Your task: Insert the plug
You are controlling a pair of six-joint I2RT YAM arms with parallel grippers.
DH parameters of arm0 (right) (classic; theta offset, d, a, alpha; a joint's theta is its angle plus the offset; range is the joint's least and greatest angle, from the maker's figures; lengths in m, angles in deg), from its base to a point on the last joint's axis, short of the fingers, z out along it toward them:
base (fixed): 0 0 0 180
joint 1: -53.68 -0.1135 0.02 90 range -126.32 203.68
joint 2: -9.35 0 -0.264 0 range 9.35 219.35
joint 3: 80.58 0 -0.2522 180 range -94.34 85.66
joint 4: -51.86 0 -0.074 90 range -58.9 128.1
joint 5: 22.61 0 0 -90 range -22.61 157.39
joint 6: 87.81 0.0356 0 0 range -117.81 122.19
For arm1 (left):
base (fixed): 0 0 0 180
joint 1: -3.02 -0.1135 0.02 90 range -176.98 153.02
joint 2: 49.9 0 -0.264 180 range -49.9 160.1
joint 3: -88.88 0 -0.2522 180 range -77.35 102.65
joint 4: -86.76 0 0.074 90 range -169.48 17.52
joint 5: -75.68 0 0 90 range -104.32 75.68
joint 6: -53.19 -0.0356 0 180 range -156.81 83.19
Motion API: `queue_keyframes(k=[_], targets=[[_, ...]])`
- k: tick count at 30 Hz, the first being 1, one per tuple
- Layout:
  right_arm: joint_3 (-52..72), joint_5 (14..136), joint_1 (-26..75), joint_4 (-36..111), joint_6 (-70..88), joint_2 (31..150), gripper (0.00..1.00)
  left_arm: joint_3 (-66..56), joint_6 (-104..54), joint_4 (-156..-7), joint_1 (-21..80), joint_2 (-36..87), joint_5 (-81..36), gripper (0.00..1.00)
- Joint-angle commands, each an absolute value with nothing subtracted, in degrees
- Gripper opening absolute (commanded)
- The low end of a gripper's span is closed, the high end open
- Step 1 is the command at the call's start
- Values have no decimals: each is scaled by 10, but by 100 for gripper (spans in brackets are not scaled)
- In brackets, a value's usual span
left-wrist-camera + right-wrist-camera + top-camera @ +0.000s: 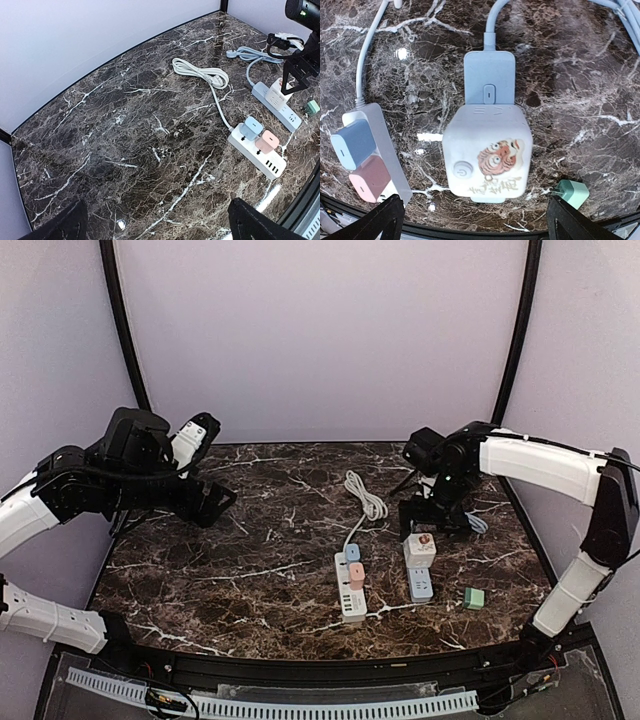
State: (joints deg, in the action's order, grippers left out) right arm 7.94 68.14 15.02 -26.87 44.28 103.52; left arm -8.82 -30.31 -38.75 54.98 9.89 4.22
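The plug (487, 152) is the small green adapter lying loose at the right. A white cube with a red-and-white face print and a power button stands on the pale blue power strip (489, 82), and its prongs are hidden beneath it. My right gripper (475, 219) hangs open directly above it, one finger on each side, touching nothing. From above, the white cube sits on the far end of the blue strip (420, 586), under the right gripper (435, 516). My left gripper (210, 502) is open and empty over the table's left side, and in its own view the gripper (157, 223) has only bare marble below it.
A white power strip (350, 592) lies at the centre front, carrying a blue adapter (352, 552) and a pink adapter (356, 573). Its white cable (365, 495) coils behind it. The small green adapter (474, 597) lies loose at the right, near the table's front edge.
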Motion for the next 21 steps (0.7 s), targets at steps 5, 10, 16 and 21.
queue_keyframes(k=[5,10,16,21], targets=[[143,648,155,-316,483,955,98,-92,-313,-407,549,103,15,100],[204,640,160,-336,515,894,94,-87,-310,-420,549,122,-1,100],[274,646,167,-336,546,835,90,-88,-304,-429,549,134,-19,100],[336,649,173,-320,571,800,88,-87,-296,-434,549,142,-30,100]])
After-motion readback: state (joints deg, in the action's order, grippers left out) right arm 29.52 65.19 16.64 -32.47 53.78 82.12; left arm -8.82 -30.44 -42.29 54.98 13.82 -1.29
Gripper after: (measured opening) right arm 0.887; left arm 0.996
